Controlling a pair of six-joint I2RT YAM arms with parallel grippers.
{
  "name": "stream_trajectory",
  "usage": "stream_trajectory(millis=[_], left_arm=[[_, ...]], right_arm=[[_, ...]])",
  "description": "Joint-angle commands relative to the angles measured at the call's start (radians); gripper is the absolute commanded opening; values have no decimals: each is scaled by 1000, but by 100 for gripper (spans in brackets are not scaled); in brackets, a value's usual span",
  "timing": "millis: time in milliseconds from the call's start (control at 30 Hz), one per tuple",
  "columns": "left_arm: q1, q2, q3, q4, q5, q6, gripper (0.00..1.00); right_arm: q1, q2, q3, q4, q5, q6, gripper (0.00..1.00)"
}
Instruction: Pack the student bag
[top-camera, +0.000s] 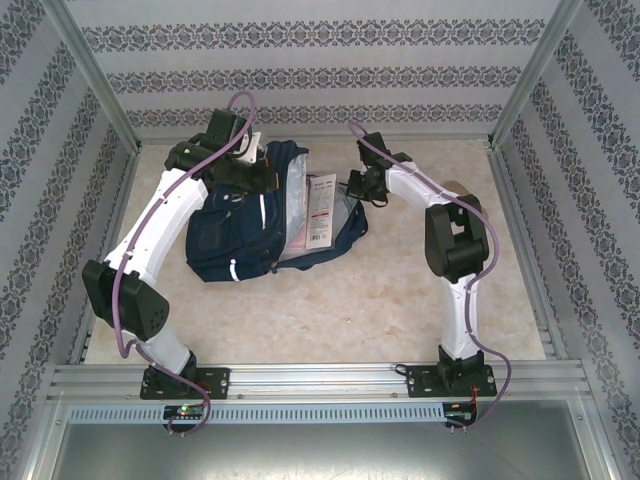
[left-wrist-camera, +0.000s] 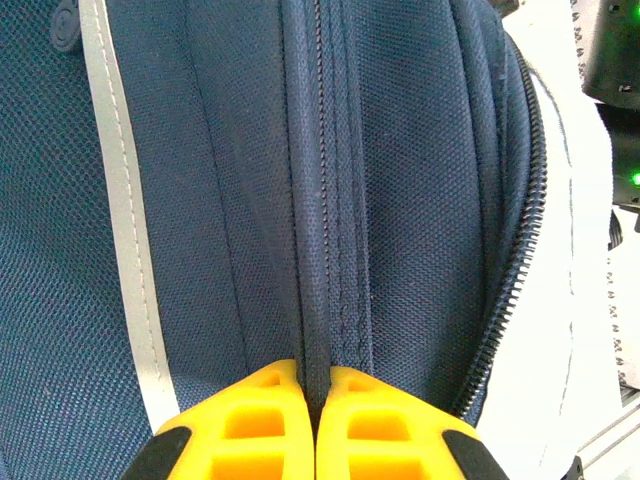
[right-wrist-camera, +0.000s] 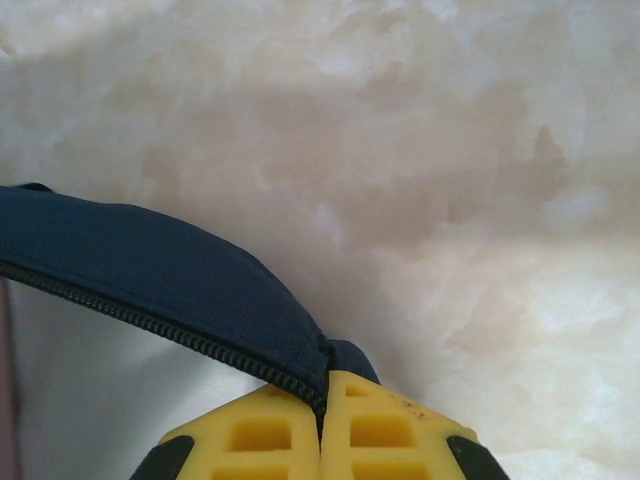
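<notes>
My left gripper (left-wrist-camera: 316, 378) is clamped on a front seam ridge and my right gripper (right-wrist-camera: 322, 388) on the zip rim of the student bag (top-camera: 225, 240), which lies open mid-far on the table (top-camera: 400, 310); it's soft, floppy cloth, so seams look like the best holds.

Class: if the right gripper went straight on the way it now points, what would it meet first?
The right gripper pinches the student bag by its zip edge, so that comes first; beyond, probably the table top.

Marbled beige table (top-camera: 400, 300), patterned walls (top-camera: 300, 60), aluminium rail (top-camera: 320, 376)
</notes>
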Motion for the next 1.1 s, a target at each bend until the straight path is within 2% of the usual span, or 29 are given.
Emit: stream_trajectory(millis=[0, 200, 267, 333, 367, 400, 433, 467, 567, 733, 900, 1067], left_arm=[[17, -65, -27, 55, 6, 35, 0], [14, -33, -49, 108, 104, 7, 0], [11, -24, -48, 118, 113, 0, 0], [9, -22, -44, 116, 109, 1, 0], [10, -23, -42, 113, 103, 4, 0], [12, -24, -40, 108, 95, 7, 0], [11, -24, -35, 102, 87, 12, 0], [11, -23, -30, 96, 81, 15, 0], [17, -27, -19, 93, 71, 17, 0], [24, -23, -10, 109, 82, 3, 0], [24, -16, -2, 108, 87, -3, 0], [51, -30, -10, 132, 127, -24, 0]], right_arm=[[-82, -68, -55, 135, -89, 108, 2], [11, -26, 89, 58, -120, 10, 0], [33, -6, 116, 43, -118, 10, 4], [39, 12, 136, 13, -108, 23, 16], [39, 13, 132, 11, -104, 26, 18], [39, 5, 118, 14, -96, 28, 22], [39, -5, 103, 13, -80, 28, 32], [37, -17, 92, 10, -66, 25, 35], [36, -77, 33, 21, -35, 16, 36], [54, -167, -61, 59, -74, 23, 38], [106, -244, -159, 93, -3, 47, 48], [121, -235, -244, 199, -152, 136, 50]])
